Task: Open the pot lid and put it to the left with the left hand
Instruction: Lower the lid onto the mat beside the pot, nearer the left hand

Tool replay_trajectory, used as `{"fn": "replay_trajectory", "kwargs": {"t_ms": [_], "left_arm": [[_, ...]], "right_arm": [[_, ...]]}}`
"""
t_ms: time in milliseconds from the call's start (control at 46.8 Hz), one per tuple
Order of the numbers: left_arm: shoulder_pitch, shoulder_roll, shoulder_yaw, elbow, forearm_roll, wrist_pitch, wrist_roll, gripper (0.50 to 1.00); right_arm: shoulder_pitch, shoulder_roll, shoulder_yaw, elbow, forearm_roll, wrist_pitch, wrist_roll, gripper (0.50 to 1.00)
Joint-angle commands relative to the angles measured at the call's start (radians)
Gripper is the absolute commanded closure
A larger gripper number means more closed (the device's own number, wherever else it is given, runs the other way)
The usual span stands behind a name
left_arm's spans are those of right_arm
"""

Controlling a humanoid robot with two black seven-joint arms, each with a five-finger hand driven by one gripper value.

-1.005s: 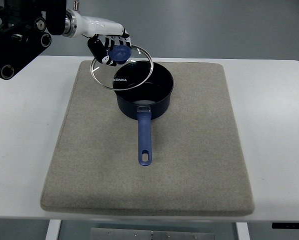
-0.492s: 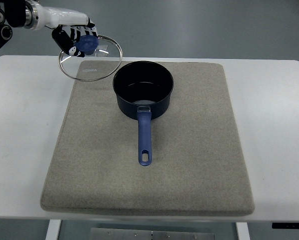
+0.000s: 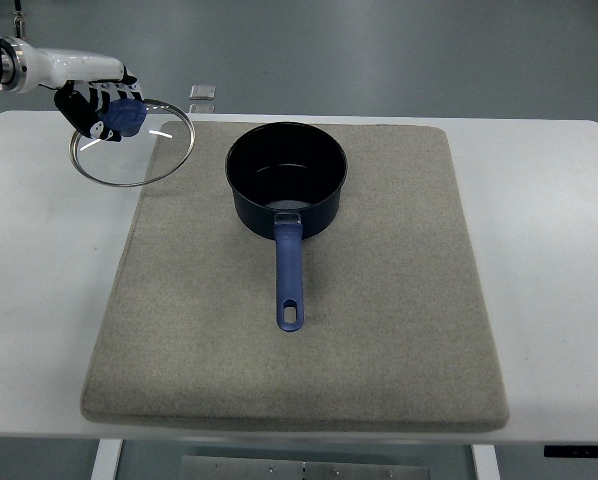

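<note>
A dark blue saucepan (image 3: 286, 176) with a long blue handle (image 3: 289, 280) stands open on the grey mat (image 3: 379, 300), handle pointing toward me. My left hand (image 3: 99, 105) is shut on the blue knob (image 3: 127, 115) of the glass lid (image 3: 134, 143). It holds the lid in the air over the mat's far left corner and the white table, well left of the pot. The right hand is out of view.
The white table (image 3: 549, 250) extends on both sides of the mat. A small grey object (image 3: 202, 91) lies beyond the table's far edge. The left arm (image 3: 39, 65) comes in at the top left corner.
My left hand has carried the lid from above the pot's far left rim steadily leftward, now past the mat's left corner. The pot has not moved.
</note>
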Motion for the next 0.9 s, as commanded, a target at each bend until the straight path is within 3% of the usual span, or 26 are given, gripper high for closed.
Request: {"fn": "replay_trajectory", "kwargs": {"t_ms": [0,171,385,877], "left_arm": [[0.034,-0.003,-0.013,0.0,0.004,0.005,0.0,1.0],[0.075,-0.016,-0.035,0.0,0.004,0.013,0.0,1.0],[0.107,-0.046,-0.026,0.001,0.007,0.076,0.0,1.0],[0.113,-0.107,-0.018,0.015,0.017,0.109,0.002,1.0]], "right_arm": [[0.0,0.0,0.0,0.0,0.001,0.0,0.0,0.583],[0.0,0.0,0.0,0.0,0.001,0.0,0.0,0.583],[0.0,0.0,0.0,0.0,-0.001,0.0,0.0,0.583],[0.0,0.0,0.0,0.0,-0.001,0.0,0.0,0.583]]}}
